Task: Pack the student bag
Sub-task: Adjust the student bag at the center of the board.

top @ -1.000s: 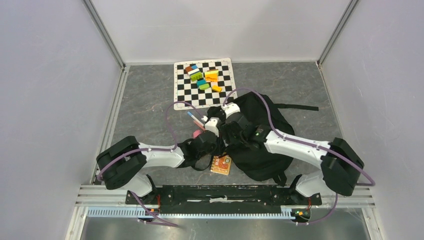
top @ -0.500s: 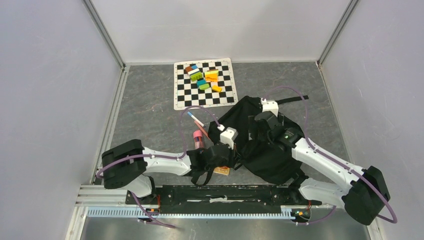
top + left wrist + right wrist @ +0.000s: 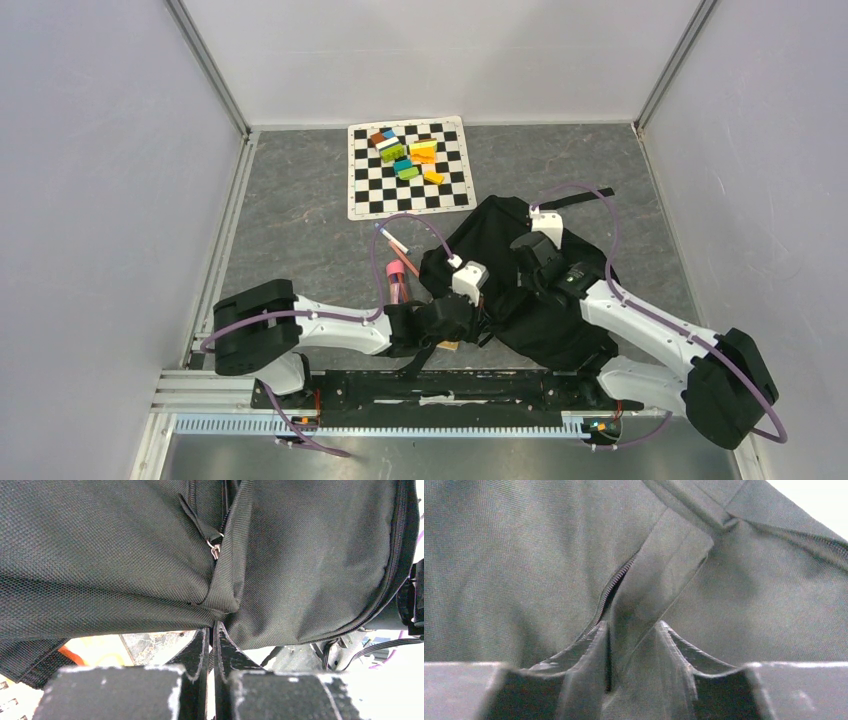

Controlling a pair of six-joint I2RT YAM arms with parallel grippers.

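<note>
The student bag [image 3: 497, 228], black fabric with straps and zips, lies crumpled at centre right of the table. My left gripper [image 3: 474, 320] is at its near left edge, and in the left wrist view its jaws [image 3: 214, 627] are shut on a pinch of the bag [image 3: 125, 555] below a metal zip pull [image 3: 215, 547]. My right gripper [image 3: 528, 256] rests on top of the bag. In the right wrist view its jaws [image 3: 633, 630] stand partly apart, closing on a thick fold of bag fabric [image 3: 499, 555] beside an open zip [image 3: 611, 587].
A pink-capped tube [image 3: 397, 279] and a pen [image 3: 393, 241] lie left of the bag. An orange notebook [image 3: 449, 345] peeks out under its near edge. A checkered mat [image 3: 372, 195] with several coloured blocks [image 3: 408, 155] lies at the back. Walls enclose three sides.
My right gripper let go, moved right over the bag, and is closing again. My left gripper moved right and nearer, dragging the bag's edge; the bag now lies flatter.
</note>
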